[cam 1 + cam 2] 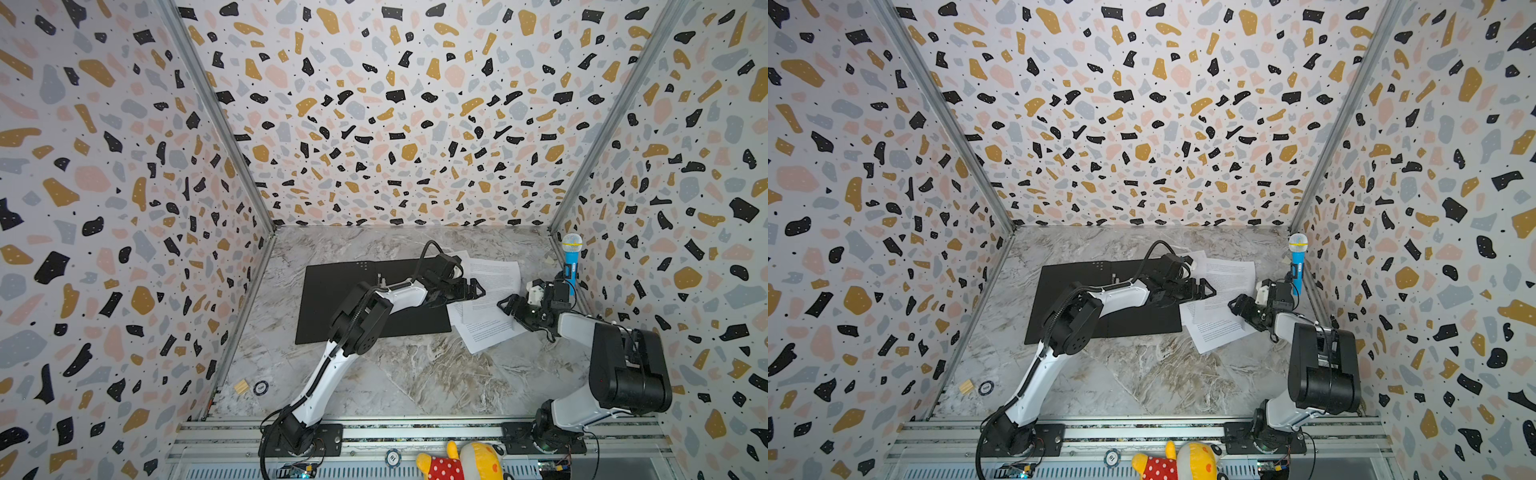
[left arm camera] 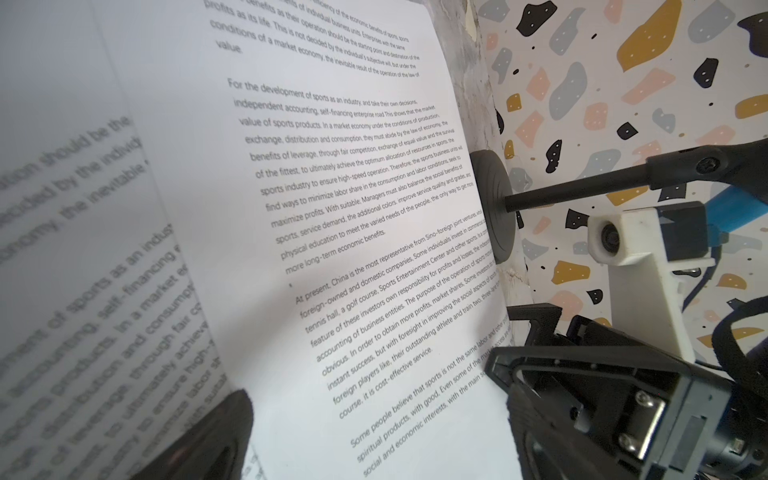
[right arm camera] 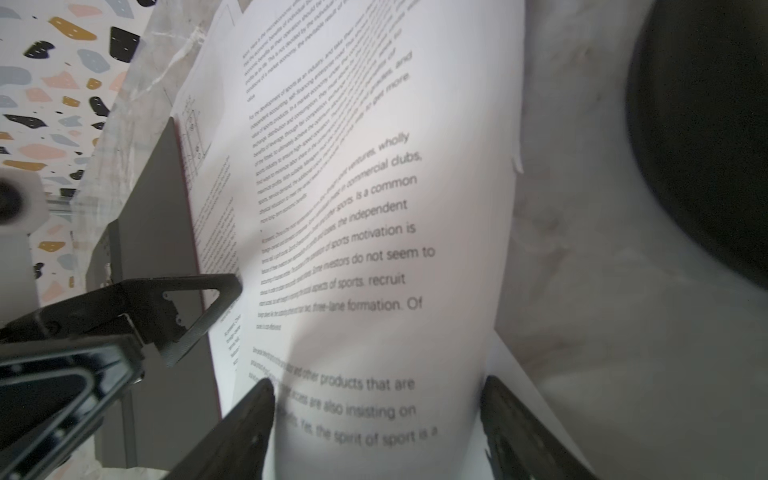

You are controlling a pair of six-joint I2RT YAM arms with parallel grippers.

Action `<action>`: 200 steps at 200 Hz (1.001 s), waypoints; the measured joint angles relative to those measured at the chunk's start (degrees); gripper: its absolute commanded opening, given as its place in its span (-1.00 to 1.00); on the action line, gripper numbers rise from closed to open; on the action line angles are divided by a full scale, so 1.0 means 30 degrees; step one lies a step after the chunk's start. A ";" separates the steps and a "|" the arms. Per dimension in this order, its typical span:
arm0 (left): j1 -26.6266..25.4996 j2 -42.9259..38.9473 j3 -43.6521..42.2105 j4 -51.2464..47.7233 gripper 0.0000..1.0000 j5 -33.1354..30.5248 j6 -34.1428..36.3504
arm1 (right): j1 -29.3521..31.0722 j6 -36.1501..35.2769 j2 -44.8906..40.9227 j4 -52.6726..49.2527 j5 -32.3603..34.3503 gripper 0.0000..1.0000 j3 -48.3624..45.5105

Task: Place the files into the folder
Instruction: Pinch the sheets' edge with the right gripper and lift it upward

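Note:
The folder (image 1: pixel 332 299) lies open on the table, black inside up. To its right the files (image 1: pixel 492 286), white printed sheets, lie fanned and overlapping, with one edge on the folder (image 3: pixel 158 208). My left gripper (image 1: pixel 478 289) reaches across the folder and hovers open over the sheets' left part; both of its fingers (image 2: pixel 216 432) show in the left wrist view. My right gripper (image 1: pixel 508 306) is open over the right part. In the right wrist view the top sheet (image 3: pixel 374 249) arches up between its fingers (image 3: pixel 249 428). A sheet with line drawings (image 3: pixel 193 137) peeks out underneath.
A blue toy microphone (image 1: pixel 571 259) stands on a black round-based stand (image 2: pixel 494 208) by the right wall, close behind the right gripper. A wooden block (image 1: pixel 241 386) and a chip (image 1: pixel 260 387) lie front left. A plush toy (image 1: pixel 461 461) sits at the front rail.

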 measured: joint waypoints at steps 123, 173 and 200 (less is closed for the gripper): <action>0.0000 0.0015 -0.0255 0.0605 0.94 0.0197 -0.0182 | 0.0000 0.1056 0.0022 0.0634 -0.2142 0.37 -0.0546; 0.0007 0.0007 -0.0342 0.0721 0.94 0.0270 -0.0182 | 0.0000 0.1188 0.0022 0.0641 -0.2273 0.22 -0.0699; 0.0007 0.0007 -0.0342 0.0743 0.94 0.0277 -0.0189 | 0.0000 0.1173 0.0022 0.0641 -0.2288 0.16 -0.0903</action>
